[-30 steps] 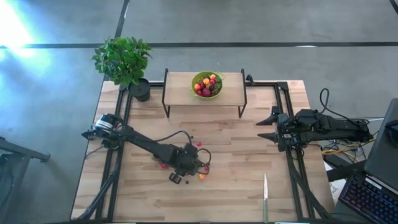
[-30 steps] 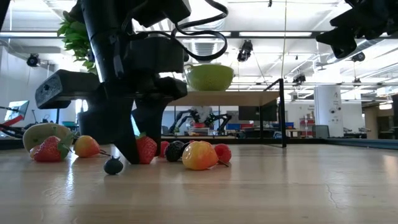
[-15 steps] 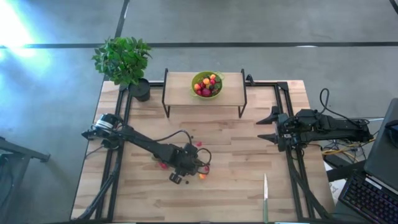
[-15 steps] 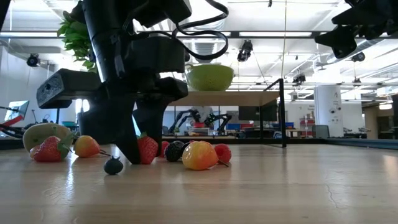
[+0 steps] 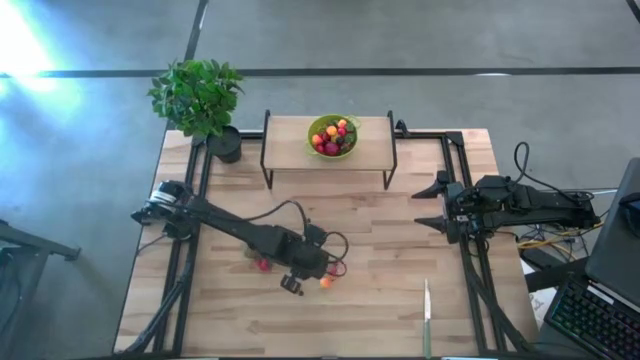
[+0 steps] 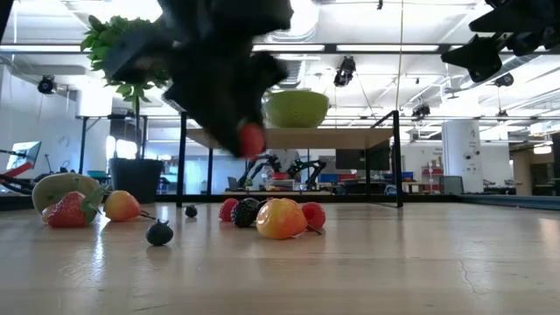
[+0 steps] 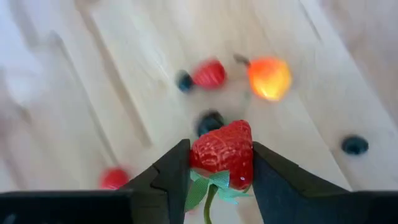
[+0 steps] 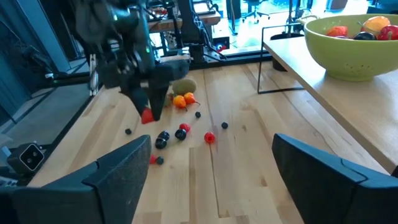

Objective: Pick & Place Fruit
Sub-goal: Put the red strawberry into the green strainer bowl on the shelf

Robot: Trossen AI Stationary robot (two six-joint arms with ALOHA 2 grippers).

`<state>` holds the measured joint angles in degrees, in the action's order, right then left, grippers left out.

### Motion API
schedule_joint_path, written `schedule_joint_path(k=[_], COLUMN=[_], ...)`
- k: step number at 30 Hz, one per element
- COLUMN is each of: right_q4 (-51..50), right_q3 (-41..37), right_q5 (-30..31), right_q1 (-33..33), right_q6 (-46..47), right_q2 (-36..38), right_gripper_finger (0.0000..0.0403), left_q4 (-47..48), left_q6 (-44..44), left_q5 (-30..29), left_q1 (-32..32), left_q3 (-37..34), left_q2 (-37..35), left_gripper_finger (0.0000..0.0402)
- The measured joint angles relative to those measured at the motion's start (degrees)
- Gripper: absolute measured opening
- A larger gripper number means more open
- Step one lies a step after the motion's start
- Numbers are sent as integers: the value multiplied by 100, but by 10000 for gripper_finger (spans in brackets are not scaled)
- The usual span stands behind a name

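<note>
My left gripper [image 7: 219,163] hangs above the table's middle [image 5: 312,262], shut on a red strawberry [image 7: 222,152]; in the low view that strawberry [image 6: 252,140] is well above the wood. Other fruit lies loose on the table below: a peach [image 6: 280,219], a blackberry [image 6: 247,212], raspberries [image 6: 312,214], a blueberry [image 6: 159,233], a second strawberry [image 6: 70,210] and a kiwi [image 6: 61,188]. The lime-green bowl [image 5: 333,135], holding fruit, stands on a raised shelf at the far edge. My right gripper [image 5: 432,203] waits open at the table's right side. My left gripper pinches the strawberry's two flanks [image 7: 198,155] between its two fingers [image 7: 171,177]. The fingers slant down from the table's left. The green leafy cap [image 7: 211,183] points back toward the wrist and the red tip points away. The strawberry is lifted clear of the table.
A knife [image 5: 427,315] lies near the front edge on the right. A potted plant [image 5: 200,100] stands at the far left corner. The shelf's black frame [image 5: 266,160] borders the far side. Bare wood lies between the fruit and the right arm.
My left gripper has risen from the table with the strawberry still in its fingers and has shifted a little toward the table's right edge. The strawberry, down among the other fruit before, now hangs clear. The loose fruit has stayed put.
</note>
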<state>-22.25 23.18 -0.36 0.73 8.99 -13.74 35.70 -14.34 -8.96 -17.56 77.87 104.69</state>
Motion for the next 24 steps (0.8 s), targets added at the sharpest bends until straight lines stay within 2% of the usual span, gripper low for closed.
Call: schedule_joint_path(k=[6,13,17,24], right_q4=[3,-1,-1,0], right_q3=[0,0,0,0], right_q5=[0,0,0,0], right_q1=[0,2,0,0], right_q6=[1,1,1,1], right_q2=[0,0,0,0], right_gripper_finger=[350,358,349,326], left_q4=[-81,-306,-512,-550], left_q6=[-665,-1128,-1079,-226], left_q5=[-34,-38,-38,-137], left_q1=[367,1169,1736,2766], left_q3=[649,1566,2007,2544], left_q2=[-235,-315,-317,-317], left_gripper_finger=[151,150,152,152])
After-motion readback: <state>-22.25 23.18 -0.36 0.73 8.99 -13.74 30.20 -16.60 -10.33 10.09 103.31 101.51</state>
